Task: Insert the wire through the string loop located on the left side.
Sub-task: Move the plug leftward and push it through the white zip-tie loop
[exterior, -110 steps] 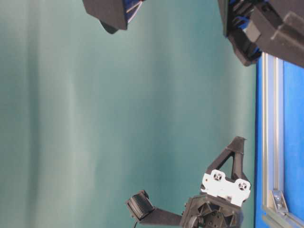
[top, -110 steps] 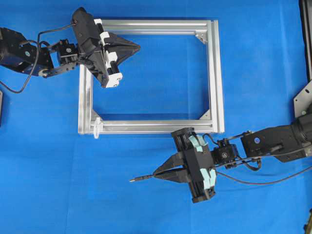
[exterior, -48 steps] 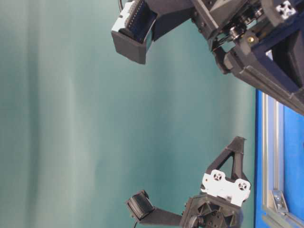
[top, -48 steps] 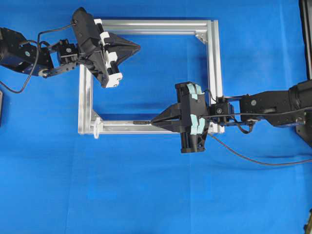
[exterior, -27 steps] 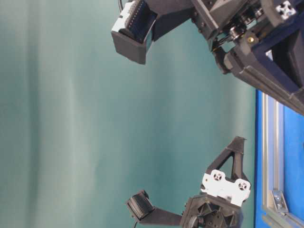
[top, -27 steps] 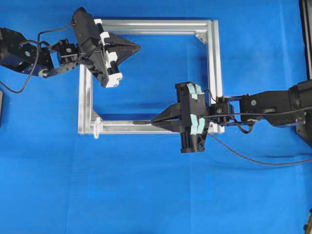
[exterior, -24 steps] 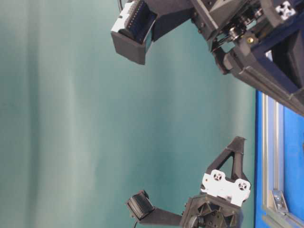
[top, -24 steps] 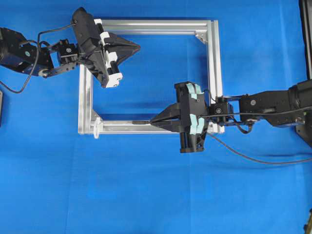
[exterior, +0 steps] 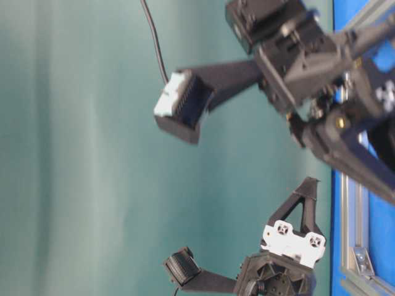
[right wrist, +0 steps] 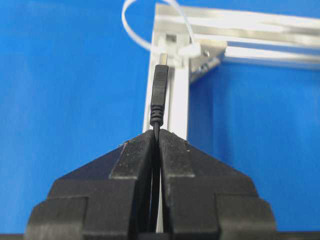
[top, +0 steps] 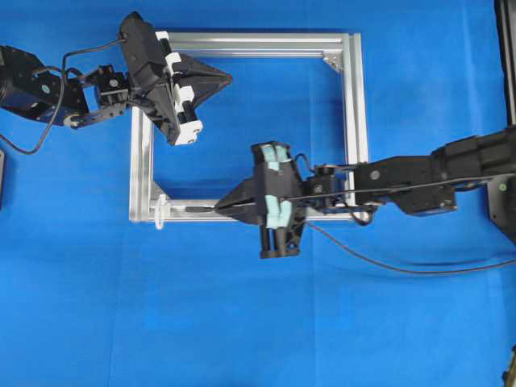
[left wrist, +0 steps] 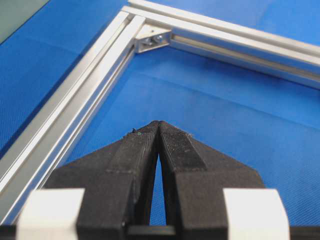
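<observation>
The right gripper (top: 228, 207), fingers (right wrist: 172, 155) clamped on the long thin black wire with its small dark plug and slim metal tip (right wrist: 159, 90), reaches along the near rail of the rectangular silver aluminium frame (top: 355, 113), which lies flat on the blue-covered counter (top: 242, 322). The landmark is the frame's corner nearest the tiny whitish string loop (right wrist: 142, 25), which stands up from that corner in the right wrist view. There the plug points straight at the corner, its metal tip just short of the loop and a little below the loop's arch; whether the tip has reached the opening cannot be told. In the overhead view the plug lies over the rail between the gripper and that corner, and the rest of the wire trails back along the right arm and away from the frame across the counter.

The left gripper (left wrist: 159, 125) hovers over the frame's interior well apart from the loop corner, near the opposite end of the same side rail, its fingers pressed together on nothing.

The step in hand appears to be the final approach before threading. The next move seems to call for a short, straight advance toward the corner, with the tip perhaps raised slightly so it enters the loop's opening rather than striking the rail or pushing the thin string aside.
</observation>
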### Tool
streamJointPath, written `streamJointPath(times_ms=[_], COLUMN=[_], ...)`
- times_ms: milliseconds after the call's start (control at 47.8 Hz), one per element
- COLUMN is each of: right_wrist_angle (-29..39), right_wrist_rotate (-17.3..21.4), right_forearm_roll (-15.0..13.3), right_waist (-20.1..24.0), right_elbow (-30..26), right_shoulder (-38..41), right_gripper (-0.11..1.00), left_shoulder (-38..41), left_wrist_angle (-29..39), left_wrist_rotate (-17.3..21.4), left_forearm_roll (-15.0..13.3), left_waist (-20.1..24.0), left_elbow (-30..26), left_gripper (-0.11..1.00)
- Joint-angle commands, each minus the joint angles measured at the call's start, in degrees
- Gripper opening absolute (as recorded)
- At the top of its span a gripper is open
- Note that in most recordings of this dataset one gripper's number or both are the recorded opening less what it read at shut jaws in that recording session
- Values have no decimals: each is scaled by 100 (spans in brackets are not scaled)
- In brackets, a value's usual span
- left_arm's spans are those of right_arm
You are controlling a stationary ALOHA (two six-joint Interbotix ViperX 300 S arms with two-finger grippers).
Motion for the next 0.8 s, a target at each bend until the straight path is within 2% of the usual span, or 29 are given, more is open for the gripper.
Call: streamJointPath(times_ms=[0, 774], right_wrist_angle=[18, 26], right_wrist_rotate=[18, 9], right_forearm_roll=[-9, -9], right_waist=[-18, -26], right_elbow=[-272, -360], right_shoulder=[-18, 44], right_gripper=[0, 0], left_shoulder=[-167, -167], left_wrist_angle=[-26, -26], left_wrist_rotate=[-9, -9], left_forearm_roll=[18, 18], left_waist=[9, 9], left_elbow=[-79, -79], left_gripper=[0, 0])
